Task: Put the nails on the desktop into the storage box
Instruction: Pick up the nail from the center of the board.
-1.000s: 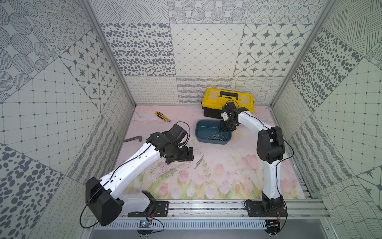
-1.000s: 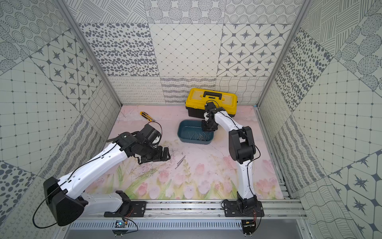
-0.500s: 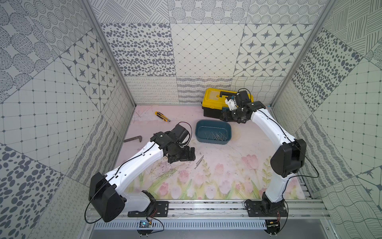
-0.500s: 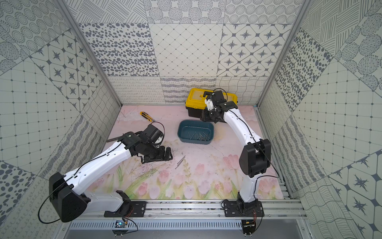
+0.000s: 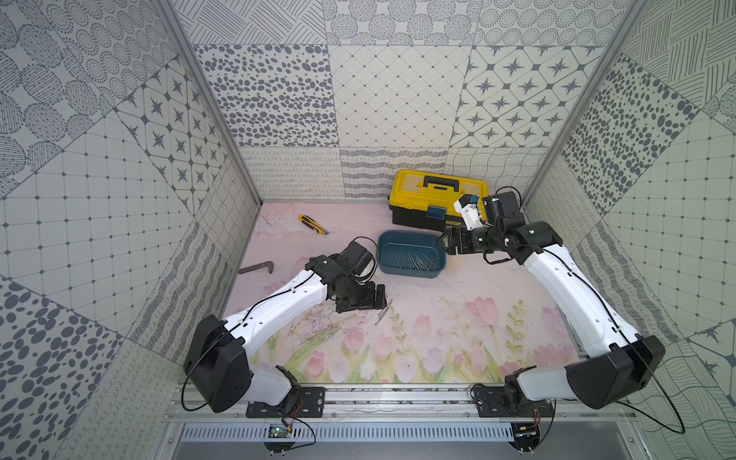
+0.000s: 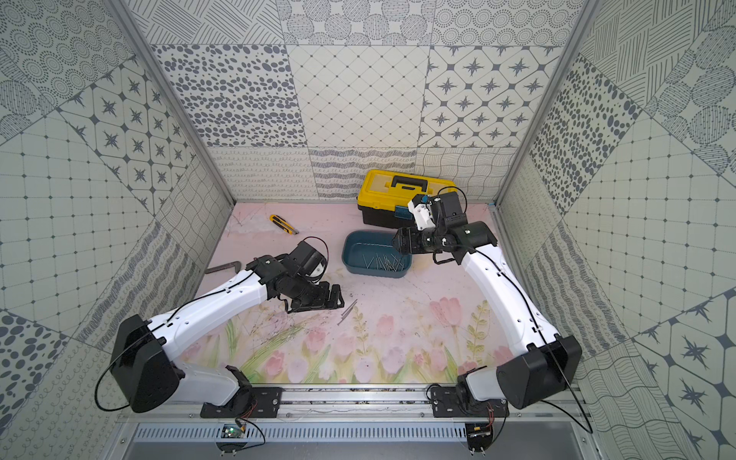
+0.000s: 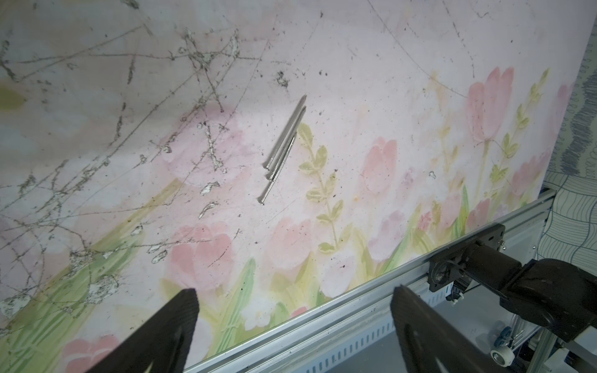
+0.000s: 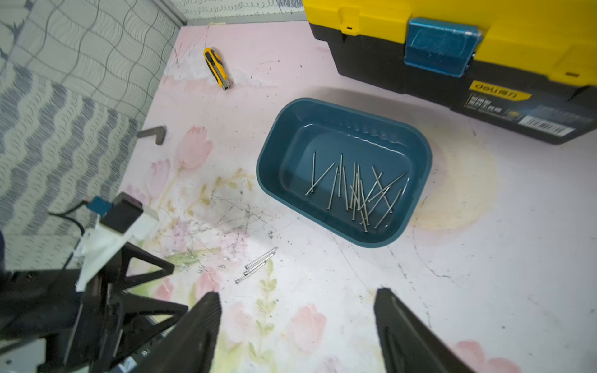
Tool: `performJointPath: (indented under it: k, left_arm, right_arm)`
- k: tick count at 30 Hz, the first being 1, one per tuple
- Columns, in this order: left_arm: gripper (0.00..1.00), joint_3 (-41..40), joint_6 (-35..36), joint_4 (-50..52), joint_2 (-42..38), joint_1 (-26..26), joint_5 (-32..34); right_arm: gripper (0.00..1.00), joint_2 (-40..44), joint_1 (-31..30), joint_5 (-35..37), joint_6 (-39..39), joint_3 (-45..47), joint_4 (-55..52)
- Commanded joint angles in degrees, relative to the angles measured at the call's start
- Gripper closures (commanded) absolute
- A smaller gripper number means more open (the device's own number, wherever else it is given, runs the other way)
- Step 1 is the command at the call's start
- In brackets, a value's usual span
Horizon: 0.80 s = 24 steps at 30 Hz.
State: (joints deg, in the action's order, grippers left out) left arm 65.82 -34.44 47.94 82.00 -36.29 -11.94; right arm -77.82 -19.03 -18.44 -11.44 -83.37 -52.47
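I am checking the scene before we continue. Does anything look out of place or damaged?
A few nails lie together on the desktop, outside the storage box that holds the others. The desktop is heavily scratched, with print worn off in spots. Nothing looks spilled.

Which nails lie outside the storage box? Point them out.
The three nails side by side on the desktop, ahead of the open left gripper. The other nails all lie inside the teal storage box.
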Motion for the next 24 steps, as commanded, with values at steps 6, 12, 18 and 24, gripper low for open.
performJointPath:
  k: [6, 12, 18, 24]
  left_arm:
    - [0.05, 0.71, 4.36, -1.94, 4.43, -4.75, 2.68]
    - [0.12, -0.09, 4.17, -0.65, 5.75, -6.38, 6.60]
    - [0.24, 0.13, 3.88, -0.63, 9.58, -7.51, 9.80]
    - [0.33, 2.21, 6.51, -0.10, 15.02, -8.13, 11.23]
  right_arm:
    - [0.03, 8.42, 2.43, -4.73, -6.25, 7.06, 2.62]
    - [0.03, 11.46, 4.87, -12.28, -10.74, 12.04, 3.55]
    - [0.03, 14.16, 4.96, -15.10, -14.69, 17.63, 5.44]
    - [0.03, 16.56, 4.95, -16.02, -18.41, 20.30, 8.03]
